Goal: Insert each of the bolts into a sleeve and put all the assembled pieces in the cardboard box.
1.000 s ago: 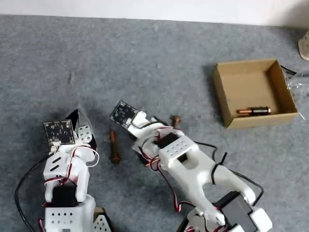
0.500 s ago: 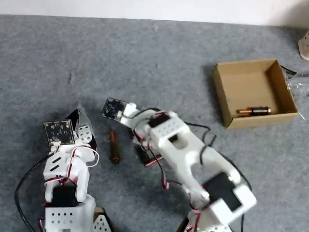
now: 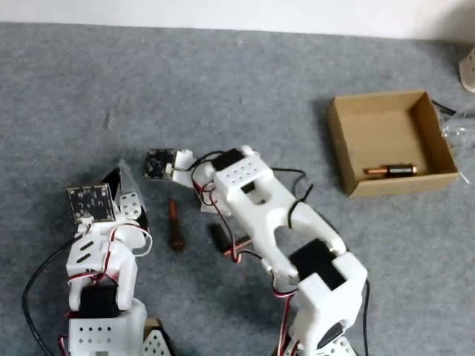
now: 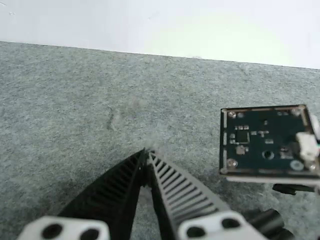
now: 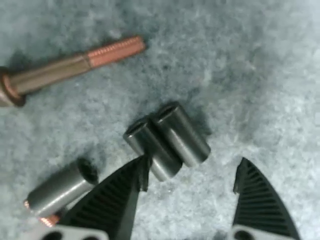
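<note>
Right fingers [image 5: 112,200] are spread over two bare sleeves [image 5: 181,134] that lie touching, just off the tips and nearer one finger. The loose bolt [image 5: 70,67] lies beyond them. I'd centre on one sleeve alone and close across its barrel, else both likely get pinched; left fingers [image 4: 172,187] are pressed together, empty.

1. I am looking out over my right gripper [image 5: 194,169], and its jaws are standing apart above the grey mat [image 5: 260,75].
2. Two dark sleeves are lying side by side and touching at twelve o'clock from the gripper: the first sleeve [image 5: 152,147] and the second sleeve [image 5: 181,134].
3. The first sleeve is sitting right at the tip of one of the fingers [image 5: 115,200]; I cannot tell whether they are touching.
4. A bare copper bolt [image 5: 70,67] is lying farther out at ten o'clock, apart from both sleeves.
5. A third sleeve [image 5: 57,192] is lying at nine o'clock just beside that finger, with a copper end showing.
</note>
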